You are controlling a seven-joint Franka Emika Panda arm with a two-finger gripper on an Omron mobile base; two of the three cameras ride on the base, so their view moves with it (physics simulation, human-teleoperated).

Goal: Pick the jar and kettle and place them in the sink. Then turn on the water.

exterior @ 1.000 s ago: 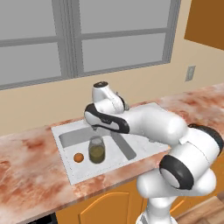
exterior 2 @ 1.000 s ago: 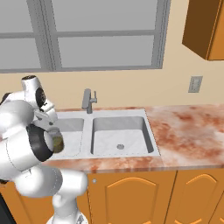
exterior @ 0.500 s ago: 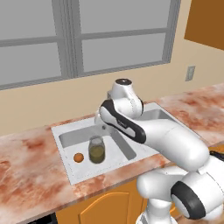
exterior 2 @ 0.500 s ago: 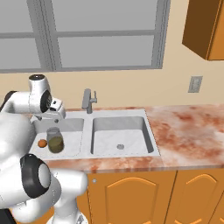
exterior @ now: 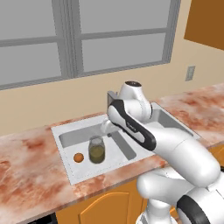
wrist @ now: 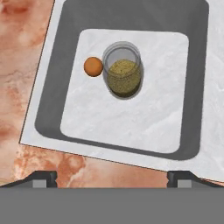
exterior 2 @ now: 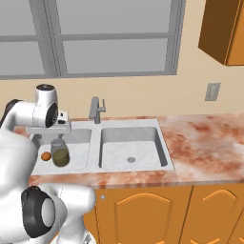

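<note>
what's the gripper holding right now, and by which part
Nothing. The gripper is open and empty above the sink; the jar stands free in the basin beside the orange ball.

I can read no text, label, brand, number or sign anywhere: not on the jar, the sink, or the countertop around it.

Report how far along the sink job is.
Done: the jar stands upright in the sink's left basin beside a small orange ball. In hand: nothing; the hand hangs open above that basin. Left: the kettle, which I cannot see anywhere here, and the faucet, with no water running.
</note>
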